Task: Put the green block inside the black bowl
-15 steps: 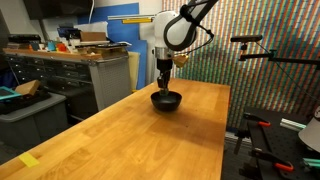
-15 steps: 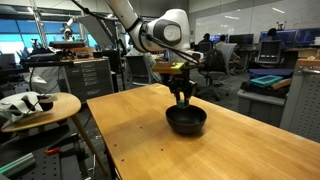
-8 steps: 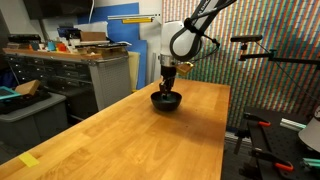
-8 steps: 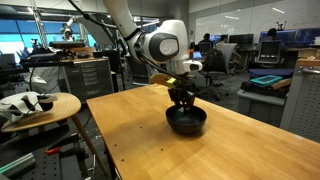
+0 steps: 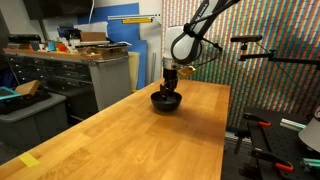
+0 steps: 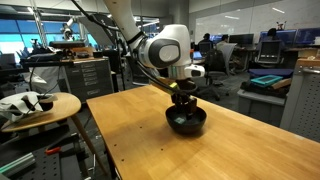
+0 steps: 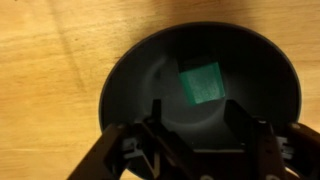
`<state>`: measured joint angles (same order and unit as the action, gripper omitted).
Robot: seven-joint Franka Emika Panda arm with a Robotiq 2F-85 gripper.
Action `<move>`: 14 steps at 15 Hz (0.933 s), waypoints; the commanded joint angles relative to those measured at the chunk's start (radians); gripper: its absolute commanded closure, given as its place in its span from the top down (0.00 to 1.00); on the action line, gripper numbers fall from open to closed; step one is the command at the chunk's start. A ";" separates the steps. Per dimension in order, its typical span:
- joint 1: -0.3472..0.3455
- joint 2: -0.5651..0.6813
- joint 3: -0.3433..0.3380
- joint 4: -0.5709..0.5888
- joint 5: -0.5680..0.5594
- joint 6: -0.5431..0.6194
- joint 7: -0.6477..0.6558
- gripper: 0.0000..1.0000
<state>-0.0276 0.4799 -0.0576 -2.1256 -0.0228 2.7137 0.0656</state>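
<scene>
The green block point(image 7: 201, 83) in the black bowl point(image 7: 128, 70) looks light and rigid; grip opposite flat faces. The tool point(image 7: 200, 128) gapes, empty.

The tool point(image 7: 197, 128) spread apart and released the small dark-green cube point(image 7: 201, 82), which came to lie inside the round glossy black bowl point(image 7: 130, 70), toward 1 o'clock of centre.

The wooden table point(image 5: 150, 140) carries the black bowl point(image 5: 161, 103) and a flat yellow piece point(image 5: 28, 160).
</scene>
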 commanded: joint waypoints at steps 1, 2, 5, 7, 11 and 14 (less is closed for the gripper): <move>-0.015 -0.014 0.005 0.006 0.040 0.009 0.012 0.99; -0.017 -0.019 0.005 0.013 0.045 -0.001 0.012 1.00; -0.017 -0.036 0.003 0.046 0.053 -0.044 0.012 1.00; -0.010 -0.044 -0.004 0.076 0.042 -0.080 0.018 1.00; -0.004 -0.066 0.003 0.157 0.041 -0.253 0.020 1.00; 0.005 -0.072 0.018 0.240 0.045 -0.402 0.022 1.00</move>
<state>-0.0330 0.4267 -0.0509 -1.9593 0.0116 2.4471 0.0728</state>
